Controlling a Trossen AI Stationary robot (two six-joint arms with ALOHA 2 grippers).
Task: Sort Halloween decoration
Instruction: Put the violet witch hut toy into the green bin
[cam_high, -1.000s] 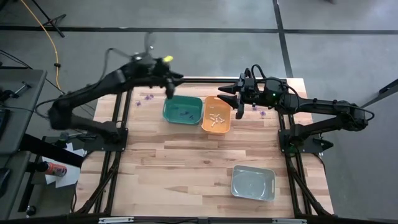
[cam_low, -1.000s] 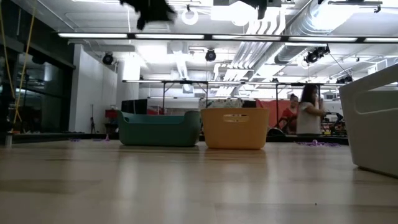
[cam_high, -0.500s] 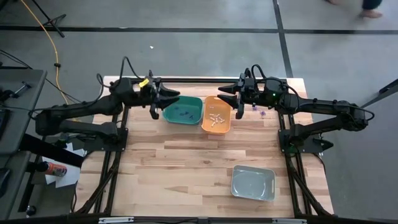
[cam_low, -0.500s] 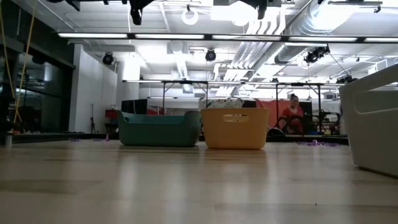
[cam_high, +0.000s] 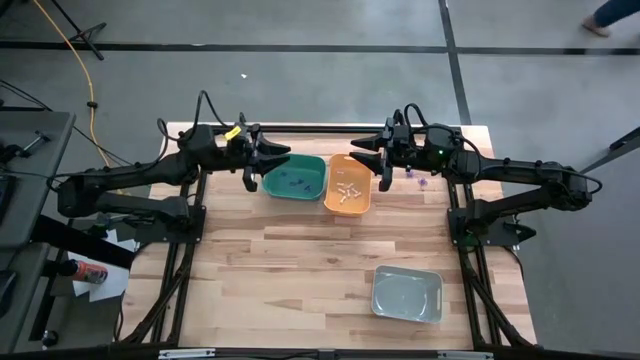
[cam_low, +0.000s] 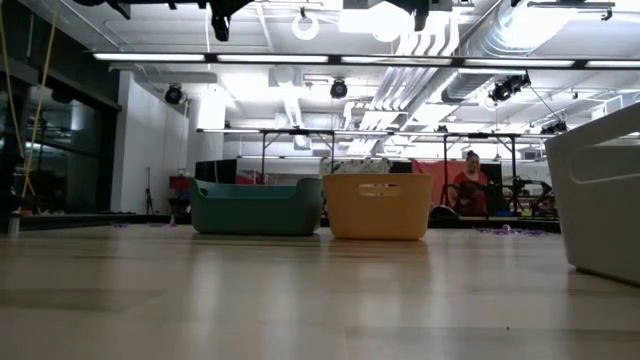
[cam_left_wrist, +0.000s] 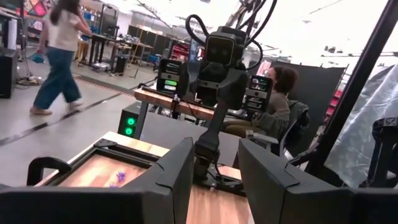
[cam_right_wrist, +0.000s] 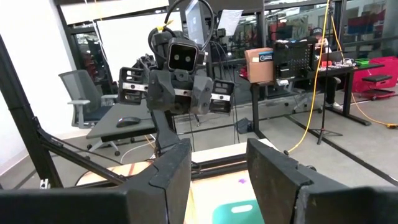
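The left arm has drawn back from its reaching pose of a second ago and now lies level, mirroring the right arm; nothing else on the worktop (cam_high: 300, 260) has shifted. We see the left end effector (cam_high: 262, 168) hovering at the green bin's (cam_high: 294, 177) outer edge, fingers (cam_left_wrist: 177, 174) apart with nothing between them. Opposite it, the right end effector (cam_high: 379, 166) hangs just beside the orange bin (cam_high: 349, 184), its fingers (cam_right_wrist: 168, 171) apart too and empty.

Where is the Halloween decoration? We spot a few dark trinkets (cam_high: 297, 182) lying inside the green bin, and cream trinkets (cam_high: 347, 191) scattered inside the orange bin. More purple trinkets (cam_high: 420, 181) lie loose on the worktop at the far right, near the right arm's wrist; in the low view they show as a small purple scatter beyond the bins. A couple of these purple trinkets (cam_left_wrist: 117, 178) show through the left wrist view on the wood.

The grey bin (cam_high: 407, 294) sits well apart, near the front right of the worktop. Beyond the worktop, a person (cam_left_wrist: 57, 56) walks across the floor, and another person (cam_left_wrist: 275, 102) is seated behind the right arm.
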